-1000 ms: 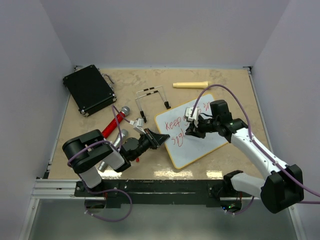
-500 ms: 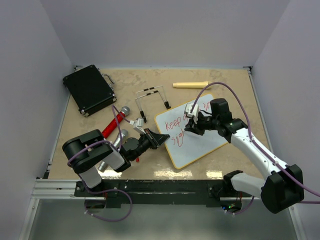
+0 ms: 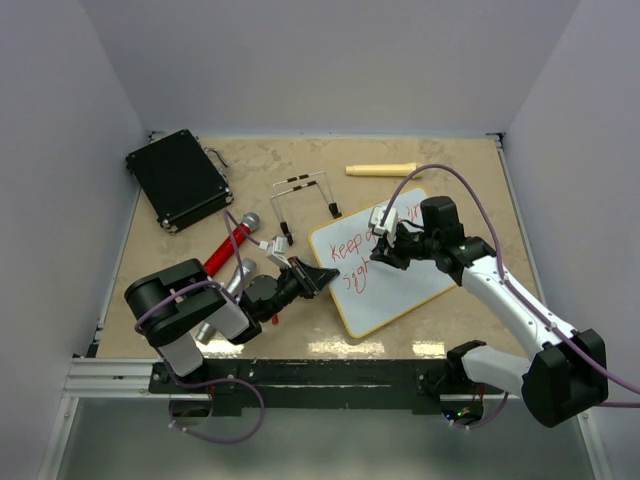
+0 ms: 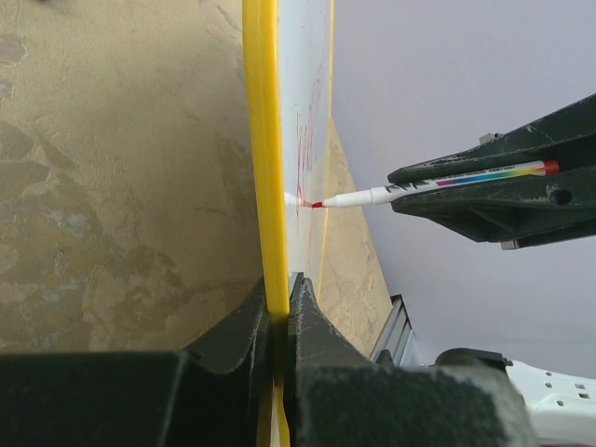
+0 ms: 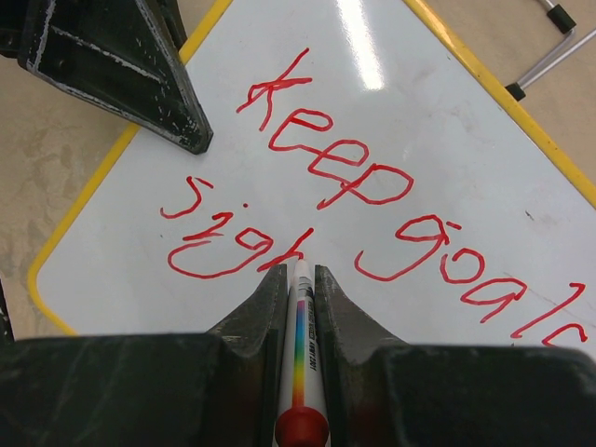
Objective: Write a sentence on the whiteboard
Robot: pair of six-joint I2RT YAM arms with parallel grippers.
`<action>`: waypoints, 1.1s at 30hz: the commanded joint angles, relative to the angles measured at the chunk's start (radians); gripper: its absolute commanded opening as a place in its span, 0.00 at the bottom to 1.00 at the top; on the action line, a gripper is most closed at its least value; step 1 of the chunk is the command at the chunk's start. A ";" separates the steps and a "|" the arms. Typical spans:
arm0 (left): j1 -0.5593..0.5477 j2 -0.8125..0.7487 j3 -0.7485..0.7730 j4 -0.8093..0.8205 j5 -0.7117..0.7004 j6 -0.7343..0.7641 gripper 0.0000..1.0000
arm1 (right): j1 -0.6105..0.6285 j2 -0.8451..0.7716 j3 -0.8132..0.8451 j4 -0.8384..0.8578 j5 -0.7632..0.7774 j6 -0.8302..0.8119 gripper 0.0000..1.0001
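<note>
Bearing red 2-line sentence (image 5: 346,177): glossy whiteboard (image 5: 419,112)

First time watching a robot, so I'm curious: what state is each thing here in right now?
whiteboard: held up at a tilt, its yellow edge clamped.
sentence: partly written in red, "Keep goals" above and "sigh" below.
marker: uncapped, tip at the board just after "sigh".
left gripper: shut on the whiteboard's edge.
right gripper: shut on the marker.
black case: closed.
</note>
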 commanded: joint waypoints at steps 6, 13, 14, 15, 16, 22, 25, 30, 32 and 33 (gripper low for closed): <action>-0.004 -0.001 -0.022 0.304 0.036 0.155 0.00 | 0.001 0.006 0.039 -0.131 -0.017 -0.121 0.00; -0.004 0.005 -0.021 0.307 0.036 0.153 0.00 | 0.001 0.017 0.047 -0.161 -0.026 -0.142 0.00; -0.002 0.005 -0.021 0.307 0.037 0.155 0.00 | 0.001 0.012 0.047 -0.154 -0.028 -0.122 0.00; -0.004 0.007 -0.021 0.307 0.039 0.155 0.00 | 0.001 -0.006 0.045 -0.140 -0.028 -0.109 0.00; -0.004 0.007 -0.021 0.307 0.037 0.153 0.00 | 0.001 -0.015 0.045 -0.105 -0.023 -0.096 0.00; -0.004 0.010 -0.019 0.309 0.040 0.153 0.00 | -0.005 -0.043 0.053 -0.013 0.017 -0.025 0.00; -0.002 0.013 -0.018 0.310 0.040 0.152 0.00 | -0.003 -0.034 0.051 -0.003 0.020 -0.017 0.00; -0.002 0.018 -0.013 0.312 0.043 0.152 0.00 | -0.005 -0.018 0.048 -0.013 0.024 -0.020 0.00; -0.004 0.016 -0.014 0.312 0.043 0.150 0.00 | -0.003 -0.012 0.048 -0.019 0.021 -0.025 0.00; -0.002 0.015 -0.014 0.312 0.043 0.152 0.00 | -0.003 -0.011 0.047 -0.022 0.021 -0.026 0.00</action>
